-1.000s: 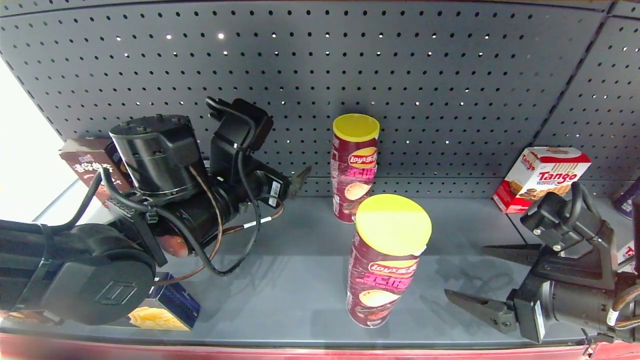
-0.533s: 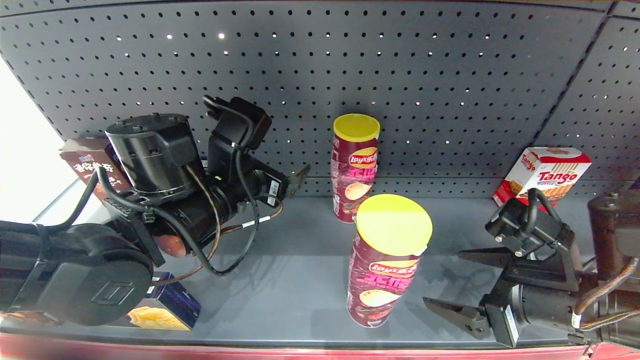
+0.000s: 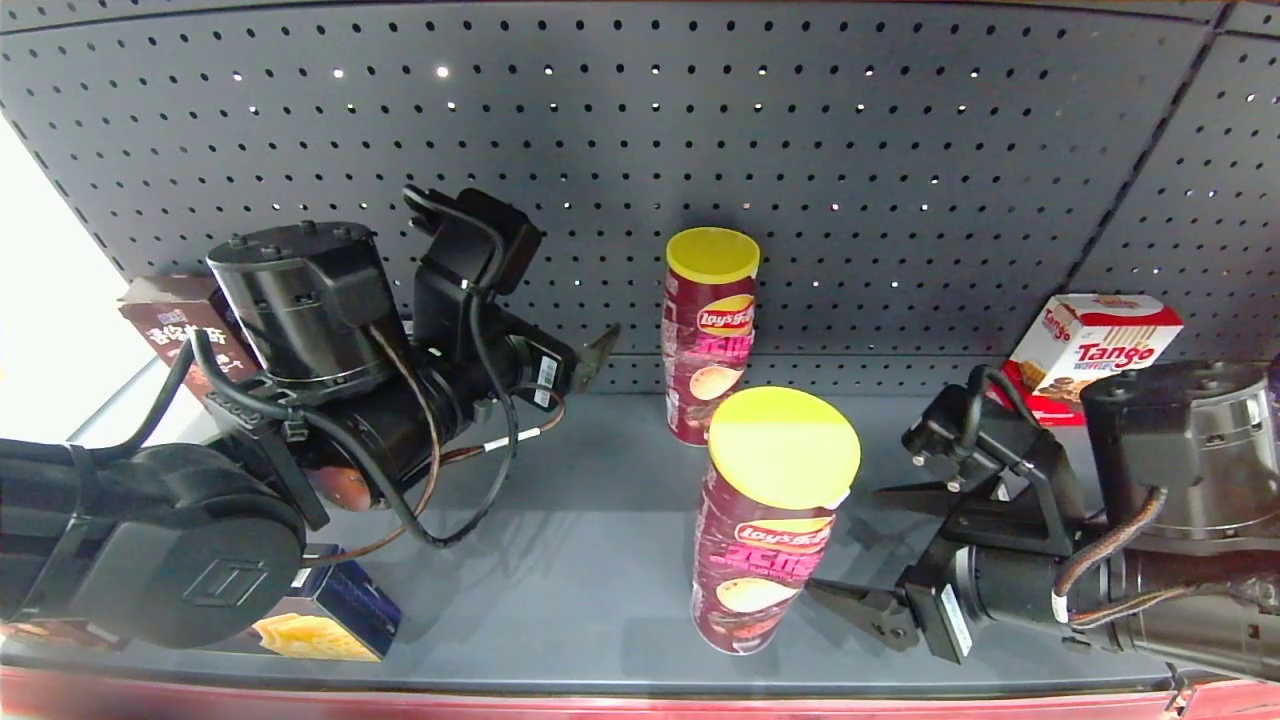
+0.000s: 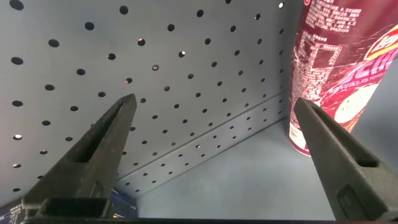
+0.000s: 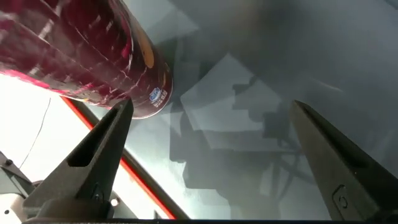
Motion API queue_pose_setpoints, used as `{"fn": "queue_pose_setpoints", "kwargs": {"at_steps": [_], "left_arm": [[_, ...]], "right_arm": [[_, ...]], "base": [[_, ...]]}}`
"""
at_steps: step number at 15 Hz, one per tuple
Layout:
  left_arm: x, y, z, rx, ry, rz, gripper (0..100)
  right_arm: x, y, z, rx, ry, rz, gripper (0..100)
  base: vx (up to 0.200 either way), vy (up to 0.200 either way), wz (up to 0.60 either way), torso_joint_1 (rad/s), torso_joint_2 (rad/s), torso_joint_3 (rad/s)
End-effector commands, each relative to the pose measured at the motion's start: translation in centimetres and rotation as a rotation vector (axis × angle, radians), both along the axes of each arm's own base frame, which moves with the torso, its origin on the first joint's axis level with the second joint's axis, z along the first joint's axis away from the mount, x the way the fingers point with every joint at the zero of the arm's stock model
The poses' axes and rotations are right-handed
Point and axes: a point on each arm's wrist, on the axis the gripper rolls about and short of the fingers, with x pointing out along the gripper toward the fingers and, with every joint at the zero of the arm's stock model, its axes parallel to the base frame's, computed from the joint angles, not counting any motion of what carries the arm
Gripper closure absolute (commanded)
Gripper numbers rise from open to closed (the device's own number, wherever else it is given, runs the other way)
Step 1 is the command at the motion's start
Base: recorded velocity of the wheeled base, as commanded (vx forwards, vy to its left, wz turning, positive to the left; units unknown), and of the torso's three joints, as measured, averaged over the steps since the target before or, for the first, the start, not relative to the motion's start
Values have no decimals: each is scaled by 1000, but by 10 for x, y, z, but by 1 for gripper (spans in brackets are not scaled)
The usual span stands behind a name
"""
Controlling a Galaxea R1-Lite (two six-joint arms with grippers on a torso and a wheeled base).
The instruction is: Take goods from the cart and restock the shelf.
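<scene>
Two maroon chip cans with yellow lids stand upright on the grey shelf [image 3: 560,560]. The front can [image 3: 765,530] is near the shelf's front edge, the back can [image 3: 708,340] by the pegboard. My right gripper [image 3: 845,540] is open, low over the shelf, just right of the front can, its fingers pointing at it, one of them touching it. In the right wrist view the front can [image 5: 81,56] lies off to one side of the open right gripper [image 5: 211,106]. My left gripper [image 3: 598,355] is left of the back can, near the pegboard. It is open [image 4: 214,102], with the back can [image 4: 342,68] beside one finger.
A red and white wafer box [image 3: 1090,345] stands at the back right. A brown box [image 3: 170,325] is at the far left and a blue box [image 3: 330,620] at the front left under my left arm. The red shelf lip [image 3: 640,705] runs along the front.
My right arm has moved left along the shelf, bringing its open gripper close to the front can. The left arm has barely shifted.
</scene>
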Motion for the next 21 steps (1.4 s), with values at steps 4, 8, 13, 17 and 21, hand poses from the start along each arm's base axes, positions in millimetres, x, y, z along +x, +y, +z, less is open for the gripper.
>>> {"fn": "queue_pose_setpoints", "kwargs": {"at_steps": [4,8,13,17,21], "left_arm": [[0,0,0,-1,-1,0,0],[0,0,0,-1,-1,0,0],[0,0,0,-1,-1,0,0],[0,0,0,-1,-1,0,0],[0,0,0,-1,-1,-1,0]], "right_arm": [[3,6,-5,-11,12,11,0],[4,12,-4,-11,12,26,0],[4,14,-5,-13,15,32,0],[4,15,-6,-16,18,37,0],[5,17,-8,-32,15,47,0]], "base": [[0,0,0,0,0,0],[0,0,0,0,0,0],[0,0,0,0,0,0],[0,0,0,0,0,0],[0,0,0,0,0,0]]}}
